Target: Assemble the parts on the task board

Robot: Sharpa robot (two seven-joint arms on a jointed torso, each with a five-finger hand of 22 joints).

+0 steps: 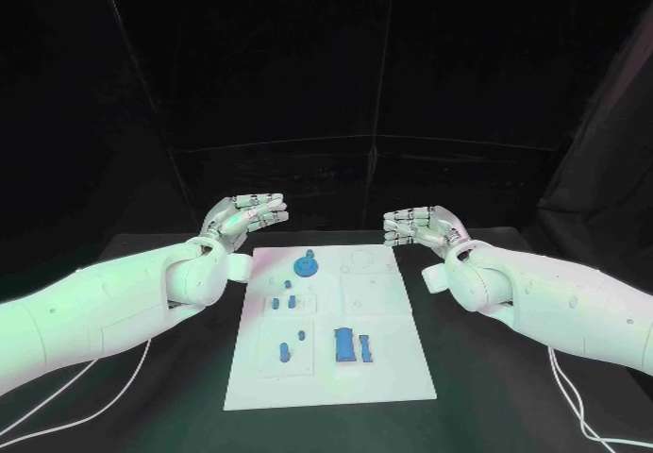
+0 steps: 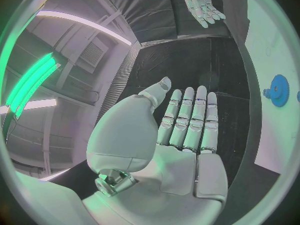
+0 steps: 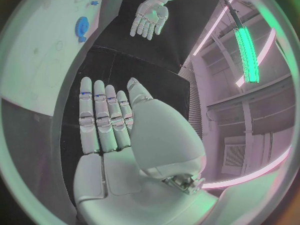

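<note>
I have both hands raised off the black desk point(image 1: 163, 377) at the far end of the task board point(image 1: 388, 377), the left hand point(image 1: 245, 217) at its far left corner and the right hand point(image 1: 425, 226) at its far right corner, each with its fingers point(image 2: 187, 120) straight, side by side and holding nothing, which leaves the board open to my head camera. The board lies flat mid-desk between my arms. The blue gear point(image 1: 308, 266) sits near its far edge, several small blue parts point(image 1: 286, 304) are strung down its left half, and the blue rectangular block point(image 1: 351, 345) lies toward the near end; whether any are seated in place I cannot tell.

Head camera looks down at the task board point(image 1: 331, 326) (wrist cameras share it).
</note>
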